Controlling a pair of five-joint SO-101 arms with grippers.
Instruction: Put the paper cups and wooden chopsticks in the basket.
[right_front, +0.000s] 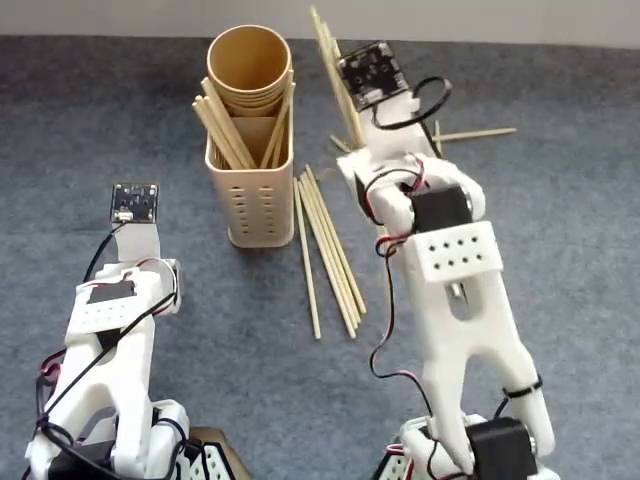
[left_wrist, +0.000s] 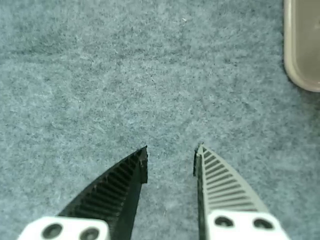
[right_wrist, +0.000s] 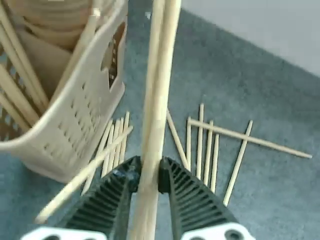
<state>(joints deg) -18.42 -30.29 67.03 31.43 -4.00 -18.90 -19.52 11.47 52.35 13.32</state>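
A beige perforated basket (right_front: 252, 195) stands upright on the grey carpet. It holds stacked paper cups (right_front: 248, 62) and several wooden chopsticks (right_front: 222, 128). My right gripper (right_wrist: 148, 172) is shut on a pair of chopsticks (right_wrist: 159, 75), just right of the basket (right_wrist: 75, 115). In the high view the held chopsticks (right_front: 328, 60) point steeply up and away. Several loose chopsticks (right_front: 328, 250) lie on the carpet between the basket and the right arm (right_front: 445, 235). My left gripper (left_wrist: 171, 160) is open above bare carpet, with the basket's corner (left_wrist: 304, 45) some way off.
More loose chopsticks (right_front: 470, 133) lie on the carpet beyond the right arm, seen as a fan of chopsticks (right_wrist: 207, 145) from the right wrist. The left arm (right_front: 110, 330) sits at the near left. Open carpet stretches to the left of the basket.
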